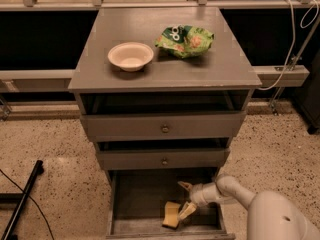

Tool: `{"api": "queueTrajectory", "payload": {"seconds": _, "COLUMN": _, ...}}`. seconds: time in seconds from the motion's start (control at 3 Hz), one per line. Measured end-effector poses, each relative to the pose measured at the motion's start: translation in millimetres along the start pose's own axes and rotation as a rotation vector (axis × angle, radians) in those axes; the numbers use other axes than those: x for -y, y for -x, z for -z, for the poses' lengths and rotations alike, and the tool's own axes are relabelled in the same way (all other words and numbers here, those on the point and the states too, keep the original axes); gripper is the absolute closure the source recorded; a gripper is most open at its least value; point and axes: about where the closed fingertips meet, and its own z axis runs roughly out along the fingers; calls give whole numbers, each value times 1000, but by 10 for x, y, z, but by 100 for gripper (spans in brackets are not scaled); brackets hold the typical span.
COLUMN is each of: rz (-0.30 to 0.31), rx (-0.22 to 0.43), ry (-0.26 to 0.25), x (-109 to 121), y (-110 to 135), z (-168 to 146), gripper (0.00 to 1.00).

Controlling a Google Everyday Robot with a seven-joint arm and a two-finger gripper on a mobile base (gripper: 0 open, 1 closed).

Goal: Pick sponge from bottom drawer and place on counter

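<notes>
The two pale fingers [188, 210] are spread wide with nothing clamped between them. One is pointed up toward the drawer's back, the other is angled down so its tip is right at the right edge of the small pale-yellow rectangular foam sponge [171, 215]. Whether that tip is actually touching it or is just beside it can't be told tbh.

So the gripper [186, 199] is parked inside the deep, pulled-out grey wooden bottom drawer [137, 204], right of centre, below the worktop's front edge. The sponge is lying on the drawer floor close to the drawer's front lip, a bit skewed. The white arm [235, 191] is seen reaching in from the lower right.

Higher up, the two shallower grey drawers with round brass knobs [164, 129] are left slightly pulled out. On the flat grey wooden counter [225, 66], a round white bowl [130, 55] is sat left of centre, nearer the front edge. A crumpled green snack bag [185, 39] is placed to its right, further back.
</notes>
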Motion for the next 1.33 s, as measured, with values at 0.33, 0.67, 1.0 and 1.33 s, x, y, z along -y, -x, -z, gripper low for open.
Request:
{"api": "queueTrajectory", "payload": {"seconds": 0.33, "rz": 41, "rx": -47, "ry": 38, "x": 9, "y": -261, "z": -245, "gripper": 2}}
{"api": "queueTrajectory", "payload": {"seconds": 0.67, "rz": 72, "rx": -69, "ry": 52, "x": -21, "y": -350, "z": -379, "gripper": 25}}
{"api": "queueTrajectory", "payload": {"seconds": 1.0, "rz": 114, "rx": -80, "ry": 94, "x": -101, "y": -369, "z": -532, "gripper": 48}}
{"api": "queueTrajectory", "payload": {"seconds": 1.33, "rz": 129, "rx": -107, "ry": 118, "x": -152, "y": -377, "z": -596, "gripper": 72}}
